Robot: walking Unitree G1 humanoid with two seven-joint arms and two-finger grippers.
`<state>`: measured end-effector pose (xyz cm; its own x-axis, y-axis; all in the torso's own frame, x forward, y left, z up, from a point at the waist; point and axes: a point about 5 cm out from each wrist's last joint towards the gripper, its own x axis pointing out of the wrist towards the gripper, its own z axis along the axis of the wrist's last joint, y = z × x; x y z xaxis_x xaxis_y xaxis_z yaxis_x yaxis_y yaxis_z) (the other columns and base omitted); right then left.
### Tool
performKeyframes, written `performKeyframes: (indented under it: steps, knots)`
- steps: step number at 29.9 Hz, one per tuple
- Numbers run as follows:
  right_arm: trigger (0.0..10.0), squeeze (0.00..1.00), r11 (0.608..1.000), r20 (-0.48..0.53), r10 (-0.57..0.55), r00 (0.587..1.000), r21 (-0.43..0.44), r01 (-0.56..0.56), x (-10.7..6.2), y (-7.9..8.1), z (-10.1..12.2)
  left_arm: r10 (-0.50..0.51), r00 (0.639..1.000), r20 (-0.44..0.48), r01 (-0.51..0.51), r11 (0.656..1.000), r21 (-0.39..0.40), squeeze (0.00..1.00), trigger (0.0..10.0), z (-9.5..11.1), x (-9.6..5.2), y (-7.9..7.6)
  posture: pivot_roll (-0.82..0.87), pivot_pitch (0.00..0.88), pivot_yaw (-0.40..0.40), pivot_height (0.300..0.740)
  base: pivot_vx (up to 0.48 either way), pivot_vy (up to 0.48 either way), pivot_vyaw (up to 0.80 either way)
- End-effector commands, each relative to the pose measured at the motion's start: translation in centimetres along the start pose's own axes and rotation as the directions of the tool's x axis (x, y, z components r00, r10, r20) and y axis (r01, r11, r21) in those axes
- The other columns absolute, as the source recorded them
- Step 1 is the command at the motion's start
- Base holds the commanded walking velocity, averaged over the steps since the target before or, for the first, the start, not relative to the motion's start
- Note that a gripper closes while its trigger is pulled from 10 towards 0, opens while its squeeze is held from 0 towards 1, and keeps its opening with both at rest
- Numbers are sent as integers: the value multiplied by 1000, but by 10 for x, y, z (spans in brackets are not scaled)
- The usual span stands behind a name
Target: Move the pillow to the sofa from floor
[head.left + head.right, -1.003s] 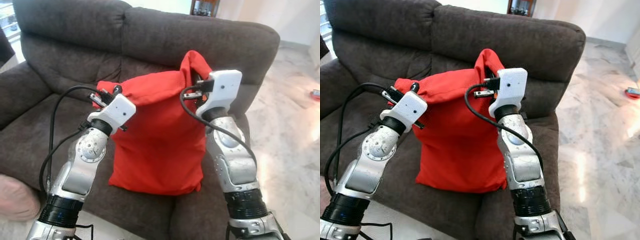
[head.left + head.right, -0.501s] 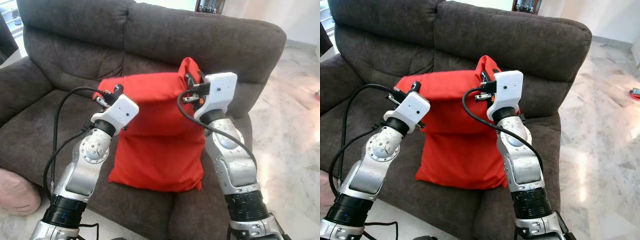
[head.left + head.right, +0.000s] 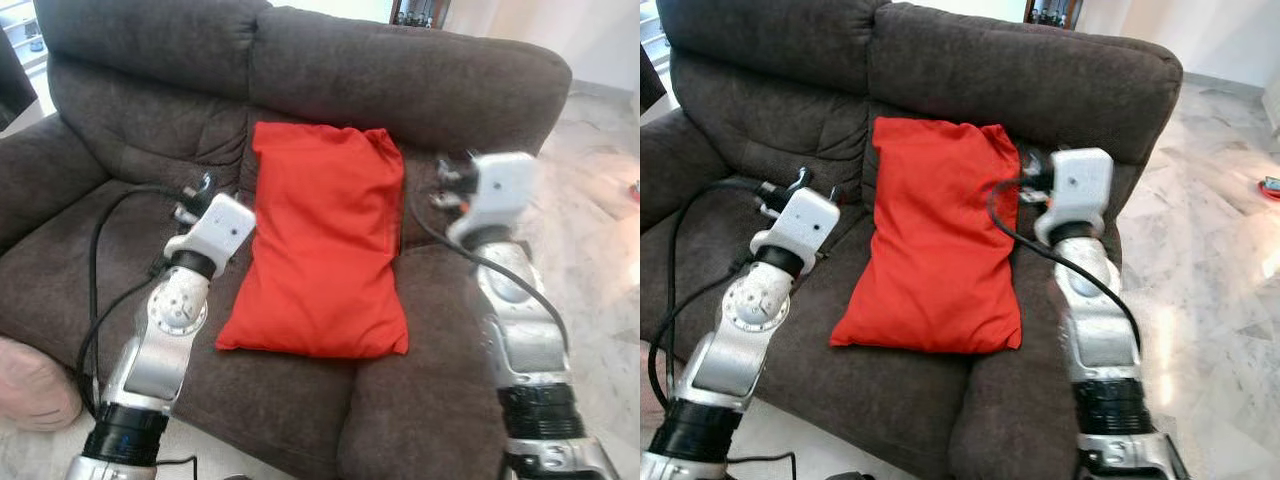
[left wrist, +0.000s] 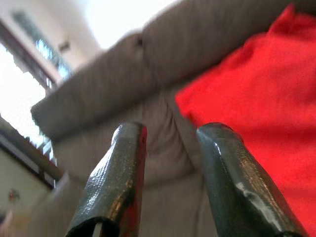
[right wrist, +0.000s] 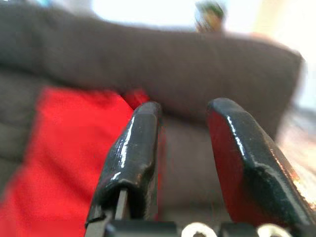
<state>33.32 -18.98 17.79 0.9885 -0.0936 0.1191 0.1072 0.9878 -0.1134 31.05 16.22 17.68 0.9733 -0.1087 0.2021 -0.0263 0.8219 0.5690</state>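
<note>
Red pillow on sofa | between left gripper and right gripper | both jaws parted, empty

A dark grey fabric sofa with thick, tufted back cushions stands on a pale, glossy marble floor. Daylight comes through a window at the robot's left, and a pink cushion lies low beside the seat's front edge
</note>
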Motion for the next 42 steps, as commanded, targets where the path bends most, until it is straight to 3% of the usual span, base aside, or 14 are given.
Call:
performKeyframes:
  steps: [1, 4, 8, 12, 13, 20, 22, 27, 28, 29, 33, 36, 40, 42]
  knots:
    - [10000, 0, 993, -40, -115, 993, -10, 115, -1, -25, -12, 31, 997, -71, -35, 998, -45, 0, 10000, -15, -7, -1, 170, 80, -57, 740, 0, 0, 0]
    - [10000, 0, 982, -98, -188, 977, -4, 188, -4, -39, -29, 13, 992, -128, -19, 999, -49, 0, 10000, -32, -17, -7, 171, 80, -54, 740, 0, 0, 0]
    - [10000, 0, 976, -164, -209, 964, 17, 215, -8, -44, -49, 3, 983, -186, -16, 998, -67, 0, 10000, -50, -28, -14, 171, 80, -54, 740, 0, 0, 0]
    - [10000, 0, 980, -220, -201, 955, -41, 196, -12, -46, -69, 13, 964, -266, -47, 992, -121, 0, 10000, -69, -39, -17, 172, 82, -46, 740, 0, 0, 0]
    - [10000, 0, 977, -245, -214, 946, -58, 206, -14, -49, -78, 17, 945, -326, -69, 986, -151, 0, 10000, -81, -47, -20, 176, 82, -45, 740, 0, 0, 0]
    - [10000, 0, 964, -298, -260, 919, -129, 231, -17, -59, -93, -1, 890, -457, -88, 981, -175, 0, 10000, -111, -71, -29, 169, 83, -42, 740, 0, 0, 0]
    - [10000, 0, 956, -389, -288, 875, -175, 237, -25, -64, -114, -44, 877, -479, -31, 989, -147, 0, 10000, -122, -83, -39, 170, 83, -42, 740, 0, 0, 0]
    - [10000, 0, 940, -480, -335, 811, -223, 257, -38, -73, -135, -63, 860, -507, -20, 987, -157, 0, 10000, -129, -91, -43, 173, 82, -42, 740, 0, 0, 0]
    - [10000, 0, 927, -525, -370, 767, -264, 266, -44, -79, -143, -72, 856, -512, -12, 987, -158, 0, 10000, -131, -93, -45, 174, 81, -42, 740, 0, 0, 0]
    - [10000, 0, 926, -544, -375, 751, -263, 271, -47, -81, -147, -74, 856, -512, -9, 987, -157, 0, 10000, -131, -94, -45, 169, 81, -42, 740, 0, 0, 0]
    - [10000, 0, 934, -599, -347, 722, -288, 211, -57, -78, -161, -78, 856, -511, -3, 988, -155, 0, 10000, -133, -97, -48, 168, 78, -46, 740, 0, 0, 0]
    - [10000, 0, 941, -671, -324, 667, -303, 152, -78, -75, -180, -81, 859, -506, 0, 988, -157, 0, 10000, -134, -101, -51, 181, 78, -48, 740, 0, 0, 0]
    - [10000, 0, 936, -714, -346, 609, -312, 166, -102, -78, -196, -98, 855, -510, 12, 985, -169, 0, 10000, -135, -109, -58, 179, 76, -45, 740, 0, 0, 0]
    - [10000, 0, 931, -699, -352, 622, -328, 158, -106, -80, -198, -114, 854, -507, 30, 985, -171, 0, 10000, -135, -112, -61, 180, 75, -44, 740, 0, 0, 0]
